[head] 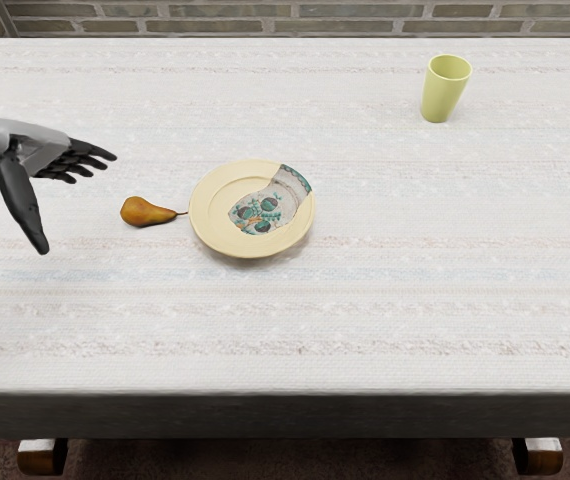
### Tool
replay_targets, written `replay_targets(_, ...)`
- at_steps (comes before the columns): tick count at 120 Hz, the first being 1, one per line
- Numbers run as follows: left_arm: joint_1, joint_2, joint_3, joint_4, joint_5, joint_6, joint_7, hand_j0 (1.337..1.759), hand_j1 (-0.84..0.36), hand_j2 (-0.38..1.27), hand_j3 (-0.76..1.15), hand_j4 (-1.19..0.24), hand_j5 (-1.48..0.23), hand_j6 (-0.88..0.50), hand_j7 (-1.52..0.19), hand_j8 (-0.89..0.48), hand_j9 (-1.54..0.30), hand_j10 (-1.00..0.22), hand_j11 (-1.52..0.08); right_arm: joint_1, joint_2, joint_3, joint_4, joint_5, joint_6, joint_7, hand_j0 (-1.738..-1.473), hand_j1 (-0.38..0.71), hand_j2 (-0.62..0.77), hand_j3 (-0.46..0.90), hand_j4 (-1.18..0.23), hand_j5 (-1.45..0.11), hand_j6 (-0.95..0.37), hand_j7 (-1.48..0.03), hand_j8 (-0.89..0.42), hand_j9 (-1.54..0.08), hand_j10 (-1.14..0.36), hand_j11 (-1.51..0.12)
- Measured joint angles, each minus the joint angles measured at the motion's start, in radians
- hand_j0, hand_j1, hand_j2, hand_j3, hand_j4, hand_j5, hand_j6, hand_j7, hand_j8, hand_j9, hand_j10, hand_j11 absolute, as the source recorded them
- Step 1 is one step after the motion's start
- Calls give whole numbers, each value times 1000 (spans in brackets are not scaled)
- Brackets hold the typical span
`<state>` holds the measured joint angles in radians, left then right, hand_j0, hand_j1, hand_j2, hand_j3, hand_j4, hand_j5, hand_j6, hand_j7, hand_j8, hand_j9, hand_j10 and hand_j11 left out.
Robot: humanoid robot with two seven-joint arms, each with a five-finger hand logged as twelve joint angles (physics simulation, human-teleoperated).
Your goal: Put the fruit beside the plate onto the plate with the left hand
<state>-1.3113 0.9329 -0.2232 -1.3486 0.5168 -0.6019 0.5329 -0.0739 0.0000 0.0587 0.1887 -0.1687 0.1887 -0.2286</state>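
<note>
A pale cloth-covered table [385,300] before a brick wall [265,15] carries a pear [143,211] beside the plate [215,205], left hand [40,165] hovering, fingers [85,160] spread, empty.

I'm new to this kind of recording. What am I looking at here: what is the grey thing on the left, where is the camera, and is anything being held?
This is a simulator's render, not a real photo. The single picture is taken from the robot's head, looking down at a slant on a table. The grey and black thing at the left edge is the robot's left hand. Its five fingers are spread and hold nothing. To its right a pear lies on the table, just left of a plate, with its stem pointing toward the plate. The plate shows a patterned patch and carries no fruit. A yellow-green cup stands upright at the far right. The right arm is out of view.
</note>
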Motion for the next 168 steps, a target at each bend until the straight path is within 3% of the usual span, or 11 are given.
replay_targets(9,-5,-27,-8,-1,72,35,40,1658,326,4,0,-26,-27,-27,-27,-27,-27,-25,-27,-1,0,0,0,0,0,0,-1658,-349,0,0,0,0,0,0,0,0,0,0)
replay_targets(21,-21,-49,-19,-3,169,87,63,1658,326,4,0,-26,-27,-27,-27,-26,-27,-25,-27,-2,0,0,0,0,0,0,-1658,-349,0,0,0,0,0,0,0,0,0,0)
replay_targets(42,28,-184,-13,-7,449,306,75,1658,326,5,0,-25,-27,-27,-27,-26,-27,-25,-27,-3,0,0,-9,0,0,0,-1658,-349,0,0,0,0,0,0,0,0,0,0)
replay_targets(66,97,-224,-9,-35,589,467,78,1658,326,6,0,-26,-28,-27,-27,-27,-27,-25,-27,-3,0,0,-13,0,0,0,-1658,-349,0,0,0,0,0,0,0,0,0,0)
replay_targets(102,145,-315,15,-28,648,495,78,1658,325,6,0,-26,-28,-28,-28,-27,-28,-25,-28,-3,0,0,-22,0,0,0,-1658,-349,0,0,0,0,0,0,0,0,0,0)
replay_targets(168,135,-442,115,162,664,492,78,1658,281,14,0,-62,-76,-64,-76,-63,-76,-62,-76,-4,0,0,-24,0,0,0,-1658,-349,0,0,0,0,0,0,0,0,0,0)
